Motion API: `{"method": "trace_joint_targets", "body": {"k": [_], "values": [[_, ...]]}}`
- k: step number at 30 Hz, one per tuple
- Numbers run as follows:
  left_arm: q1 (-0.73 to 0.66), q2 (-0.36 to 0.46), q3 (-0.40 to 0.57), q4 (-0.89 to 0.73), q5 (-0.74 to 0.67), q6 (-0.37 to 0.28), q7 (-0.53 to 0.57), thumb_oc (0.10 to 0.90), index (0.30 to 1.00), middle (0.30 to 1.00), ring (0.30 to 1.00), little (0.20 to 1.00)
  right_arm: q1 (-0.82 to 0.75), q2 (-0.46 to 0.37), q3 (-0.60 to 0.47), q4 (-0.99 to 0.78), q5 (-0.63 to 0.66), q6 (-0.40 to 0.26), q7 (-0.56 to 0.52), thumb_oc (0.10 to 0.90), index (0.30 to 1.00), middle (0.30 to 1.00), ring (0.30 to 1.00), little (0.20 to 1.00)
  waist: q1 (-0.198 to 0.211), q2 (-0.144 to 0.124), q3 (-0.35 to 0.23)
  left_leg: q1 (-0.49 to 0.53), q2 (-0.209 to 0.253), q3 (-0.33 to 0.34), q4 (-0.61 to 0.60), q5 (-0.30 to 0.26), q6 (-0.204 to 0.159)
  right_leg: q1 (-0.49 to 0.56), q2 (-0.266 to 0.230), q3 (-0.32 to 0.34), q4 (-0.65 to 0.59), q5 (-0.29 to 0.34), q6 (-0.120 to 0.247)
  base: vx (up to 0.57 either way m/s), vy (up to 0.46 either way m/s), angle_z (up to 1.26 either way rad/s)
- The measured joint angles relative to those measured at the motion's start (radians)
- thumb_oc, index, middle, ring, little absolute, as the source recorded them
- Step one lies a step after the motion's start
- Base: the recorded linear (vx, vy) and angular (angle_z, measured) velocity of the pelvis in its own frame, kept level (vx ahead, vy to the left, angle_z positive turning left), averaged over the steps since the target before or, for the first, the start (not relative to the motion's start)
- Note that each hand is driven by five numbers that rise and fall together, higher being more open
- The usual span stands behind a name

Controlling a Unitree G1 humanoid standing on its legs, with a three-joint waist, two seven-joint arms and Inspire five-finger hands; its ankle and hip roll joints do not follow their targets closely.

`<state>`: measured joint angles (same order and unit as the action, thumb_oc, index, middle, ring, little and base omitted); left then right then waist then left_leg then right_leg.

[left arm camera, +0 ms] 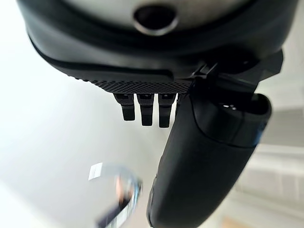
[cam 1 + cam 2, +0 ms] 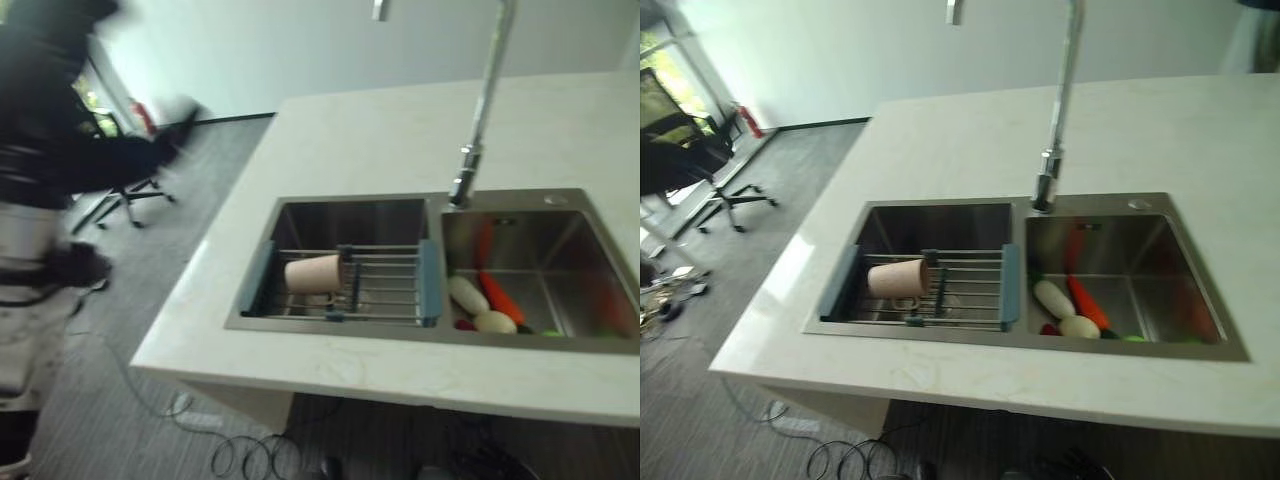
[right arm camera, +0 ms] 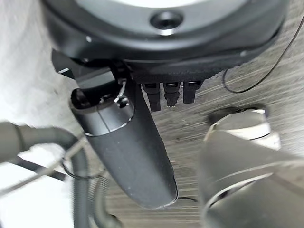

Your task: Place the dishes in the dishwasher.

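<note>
While your head camera looked down on the pale counter (image 2: 940, 130), a double sink (image 2: 1025, 340) lay sunk in it, with a tall tap (image 2: 1058, 110) rising behind the divider between the two basins. Across the left basin lay a wire rack (image 2: 970, 290) with blue ends, and on that rack a pinkish cup (image 2: 898, 279) rested on its side, its mouth turned toward the basin's left wall. You could see something pale below the rack, under the cup, but it was too dim to name. In the right basin, vegetables lay against the near wall: a white one (image 2: 1053, 298), an orange carrot (image 2: 1088, 303) just beside it, a pale round one (image 2: 1079, 327) touching both, and small red and green pieces at the near edge.

Your left hand (image 1: 204, 156) appeared in its wrist view with the thumb standing straight out and the fingers (image 1: 145, 107) in a short, straight row beside it, relaxed and holding nothing, against a pale blurred background. Your right hand (image 3: 128, 147) showed the same posture in its wrist view: thumb extended, fingers (image 3: 171, 95) straight, nothing held, above grey wood-grain floor (image 3: 266, 80).

To the counter's left, your own left arm showed above the grey floor, blurred, in front of an office chair (image 2: 700, 170).
</note>
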<state>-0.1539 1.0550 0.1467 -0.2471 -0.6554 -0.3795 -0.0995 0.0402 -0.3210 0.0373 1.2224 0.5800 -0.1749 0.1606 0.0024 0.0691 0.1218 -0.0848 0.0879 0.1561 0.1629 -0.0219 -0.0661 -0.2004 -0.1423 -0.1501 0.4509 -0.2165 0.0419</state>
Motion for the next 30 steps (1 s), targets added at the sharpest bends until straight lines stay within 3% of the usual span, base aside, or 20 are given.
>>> {"method": "trace_joint_targets", "body": {"k": [1, 2, 4, 10, 20, 30], "values": [[-0.028, -0.001, -0.030, 0.009, -0.012, 0.045, -0.049, 0.800, 0.900, 0.900, 0.900, 0.900, 0.005, -0.002, -0.007, 0.002, 0.000, 0.001, 0.003, 0.800, 0.900, 0.900, 0.900, 0.900, -0.004, -0.003, 0.001, 0.000, 0.007, 0.001, 0.006, -0.002, -0.003, -0.001, 0.008, 0.000, -0.004, 0.003, -0.004, 0.04, -0.084, -0.19], [-0.068, -0.004, -0.051, 0.047, -0.053, 0.142, -0.136, 0.800, 0.900, 0.900, 0.900, 0.900, 0.024, -0.008, -0.020, 0.012, 0.001, 0.012, 0.001, 0.800, 0.900, 0.900, 0.900, 0.900, -0.006, -0.002, 0.000, 0.000, 0.017, 0.003, 0.007, -0.007, -0.009, 0.003, 0.022, 0.001, -0.017, 0.013, -0.015, 0.04, -0.070, -0.12], [-0.129, -0.016, -0.098, 0.106, -0.086, 0.250, -0.196, 0.800, 0.900, 0.900, 0.900, 0.900, 0.040, -0.014, -0.021, 0.024, 0.000, 0.030, 0.002, 0.800, 0.900, 0.900, 0.900, 0.900, -0.015, -0.002, 0.001, 0.002, 0.019, 0.000, 0.007, -0.007, -0.010, 0.015, 0.029, 0.000, -0.028, 0.018, -0.015, 0.02, -0.053, -0.03], [-0.219, -0.022, -0.320, 0.221, -0.020, 0.421, -0.241, 0.800, 0.900, 0.900, 0.900, 0.900, 0.039, -0.015, -0.021, 0.051, 0.001, 0.065, 0.000, 0.800, 0.900, 0.900, 0.900, 0.900, -0.045, 0.001, 0.006, 0.032, 0.023, 0.017, -0.008, -0.011, -0.013, 0.036, 0.031, 0.010, -0.057, 0.024, -0.002, 0.01, -0.031, -0.08], [-0.219, -0.056, -0.343, 0.365, 0.197, 0.431, -0.286, 0.800, 0.900, 0.900, 0.900, 0.900, 0.056, -0.021, -0.033, 0.037, 0.014, 0.067, 0.005, 0.800, 0.900, 0.900, 0.900, 0.900, -0.053, 0.032, 0.048, 0.025, 0.018, 0.032, -0.012, -0.010, -0.011, 0.017, 0.029, 0.032, -0.054, 0.032, -0.004, 0.00, 0.001, -0.04], [-0.220, -0.056, -0.351, 0.365, 0.413, 0.324, -0.265, 0.800, 0.900, 0.900, 0.900, 0.900, 0.025, -0.021, -0.031, 0.028, 0.035, 0.066, 0.007, 0.800, 0.900, 0.900, 0.900, 0.900, -0.053, 0.024, 0.076, 0.017, 0.014, 0.032, -0.013, -0.010, -0.008, 0.014, 0.025, 0.032, -0.054, 0.038, -0.008, 0.00, 0.000, 0.00]]}}
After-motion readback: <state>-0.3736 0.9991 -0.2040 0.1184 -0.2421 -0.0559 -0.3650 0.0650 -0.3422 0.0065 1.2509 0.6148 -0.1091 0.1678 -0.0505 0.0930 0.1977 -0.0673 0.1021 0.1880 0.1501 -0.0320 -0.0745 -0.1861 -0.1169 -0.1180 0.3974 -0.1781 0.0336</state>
